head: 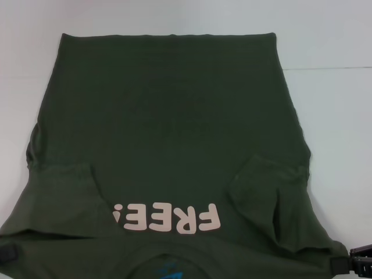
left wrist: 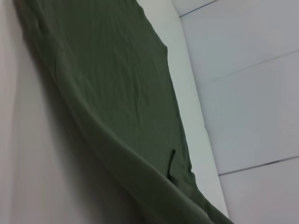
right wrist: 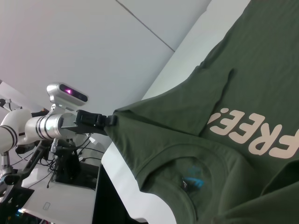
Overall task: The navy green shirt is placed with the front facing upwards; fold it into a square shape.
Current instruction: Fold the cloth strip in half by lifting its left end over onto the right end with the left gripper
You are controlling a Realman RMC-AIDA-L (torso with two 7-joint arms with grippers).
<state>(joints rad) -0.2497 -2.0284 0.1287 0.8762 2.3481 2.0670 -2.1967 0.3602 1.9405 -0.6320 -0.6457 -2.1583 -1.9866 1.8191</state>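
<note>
Left gripper point(right wrist: 105, 120) clamped on navy green shirt point(head: 168, 133) near-left shoulder; right gripper point(head: 356, 263) near right, grip unclear; lift evenly, keep taut.

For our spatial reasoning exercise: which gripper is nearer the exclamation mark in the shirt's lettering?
Left. The left gripper grips the navy green shirt at the shoulder on the exclamation mark side; the right gripper is at the opposite shoulder, beyond the letter F.

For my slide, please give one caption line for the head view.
Navy green shirt spread front-up on the white table, both near shoulders lifted by the left gripper and right gripper.
</note>
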